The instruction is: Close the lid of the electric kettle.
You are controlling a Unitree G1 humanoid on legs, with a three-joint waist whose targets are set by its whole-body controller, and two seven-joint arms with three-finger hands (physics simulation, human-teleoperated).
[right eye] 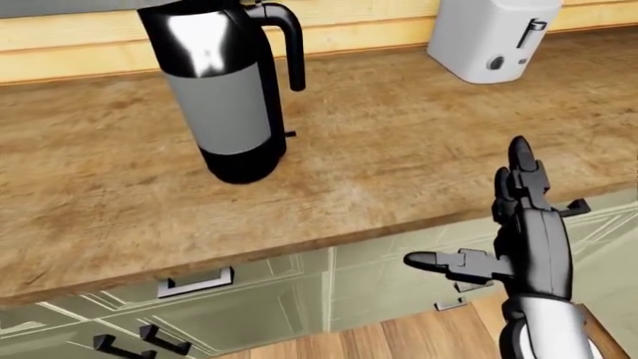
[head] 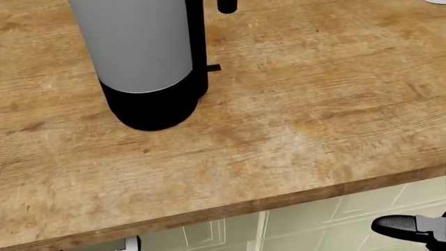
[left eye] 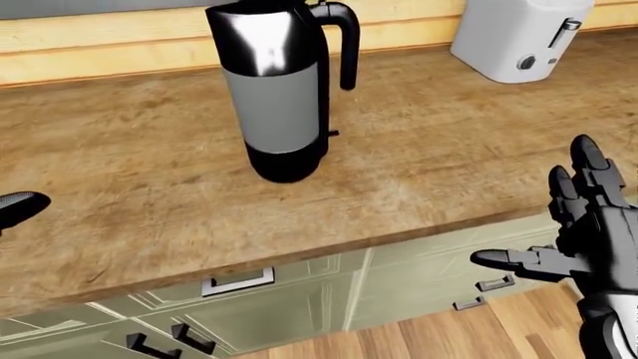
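Electric kettle point(left eye: 282, 90) standing upright on the wooden countertop point(left eye: 428, 157), left of centre and toward the far wall; its long axis is vertical. The body is a grey band between a glossy black upper part and a black base, and the black handle point(left eye: 344, 41) faces right. The top of the kettle is cut off by the frame, so the lid's position cannot be told. No lettering is legible on it. A white toaster point(left eye: 518, 34) sits at the far right, its side lever facing the camera; no brand is readable. The right hand point(right eye: 518, 239) is open, fingers extended upward and thumb pointing left, off the near counter edge above the pale green cabinet drawers point(left eye: 299, 299). Only a dark tip of the left hand point(left eye: 20, 208) shows; its state cannot be told.
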